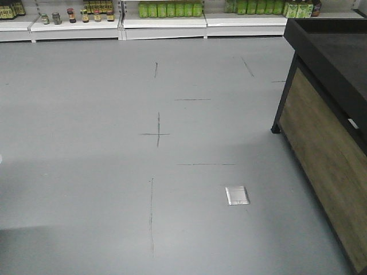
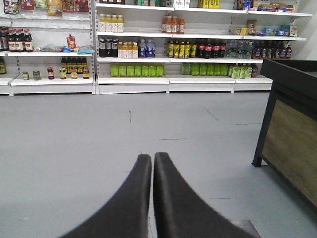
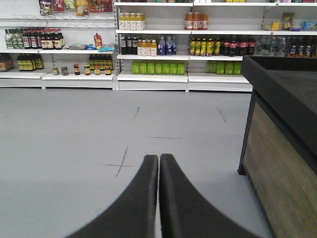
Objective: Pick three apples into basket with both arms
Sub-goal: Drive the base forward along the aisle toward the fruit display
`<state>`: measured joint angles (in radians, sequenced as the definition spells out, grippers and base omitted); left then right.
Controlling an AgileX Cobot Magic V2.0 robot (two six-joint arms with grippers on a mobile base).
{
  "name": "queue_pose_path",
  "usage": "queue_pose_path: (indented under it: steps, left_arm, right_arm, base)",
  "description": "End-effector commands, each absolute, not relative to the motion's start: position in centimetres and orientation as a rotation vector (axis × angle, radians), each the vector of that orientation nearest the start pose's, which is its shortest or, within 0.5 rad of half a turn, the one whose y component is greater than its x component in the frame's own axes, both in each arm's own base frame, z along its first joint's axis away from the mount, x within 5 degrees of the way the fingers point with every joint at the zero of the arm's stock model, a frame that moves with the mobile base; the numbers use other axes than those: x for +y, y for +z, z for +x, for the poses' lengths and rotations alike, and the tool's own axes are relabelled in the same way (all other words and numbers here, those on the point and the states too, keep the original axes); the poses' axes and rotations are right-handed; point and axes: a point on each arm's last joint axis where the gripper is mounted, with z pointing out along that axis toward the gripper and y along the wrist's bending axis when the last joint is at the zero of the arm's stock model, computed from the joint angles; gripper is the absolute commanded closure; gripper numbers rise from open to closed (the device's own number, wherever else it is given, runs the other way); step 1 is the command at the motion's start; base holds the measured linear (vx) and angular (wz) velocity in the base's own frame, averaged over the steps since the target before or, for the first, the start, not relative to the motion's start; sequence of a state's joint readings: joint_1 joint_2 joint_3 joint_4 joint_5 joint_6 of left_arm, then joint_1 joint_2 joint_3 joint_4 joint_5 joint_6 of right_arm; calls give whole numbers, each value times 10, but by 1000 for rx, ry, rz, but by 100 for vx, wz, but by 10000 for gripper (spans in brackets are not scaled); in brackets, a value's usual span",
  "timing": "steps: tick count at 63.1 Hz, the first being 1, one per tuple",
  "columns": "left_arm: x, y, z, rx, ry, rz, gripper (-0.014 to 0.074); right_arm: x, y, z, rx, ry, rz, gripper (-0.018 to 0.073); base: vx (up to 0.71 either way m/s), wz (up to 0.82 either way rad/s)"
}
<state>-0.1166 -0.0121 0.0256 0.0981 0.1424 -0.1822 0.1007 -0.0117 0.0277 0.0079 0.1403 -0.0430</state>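
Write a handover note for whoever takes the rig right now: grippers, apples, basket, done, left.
Left gripper: shut, nothing between the fingers.
Right gripper: shut, nothing between the fingers.
No apples or basket in any view. The cameras show only grey floor, stocked shelves ahead and a black-topped counter to the right.
Done: nothing that shows.
Left: probably everything. Find the apples and basket, then load all three.

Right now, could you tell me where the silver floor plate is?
In the front view, the floor plate lies on the grey floor, low and right of centre, left of the wood-sided counter.
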Motion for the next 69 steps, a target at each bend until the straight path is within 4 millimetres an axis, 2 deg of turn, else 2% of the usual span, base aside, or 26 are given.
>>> queue_pose_path:
  steps: [1, 69]
  left_arm:
    - [-6, 198, 55, 1554, -166, 12, 603]
    - [-6, 198, 55, 1554, -166, 12, 603]
  right_arm:
    - [6, 194, 56, 1561, 38, -121, 568]
    - [6, 194, 56, 1561, 38, -121, 568]
  base:
    - [18, 2]
    - [16, 2]
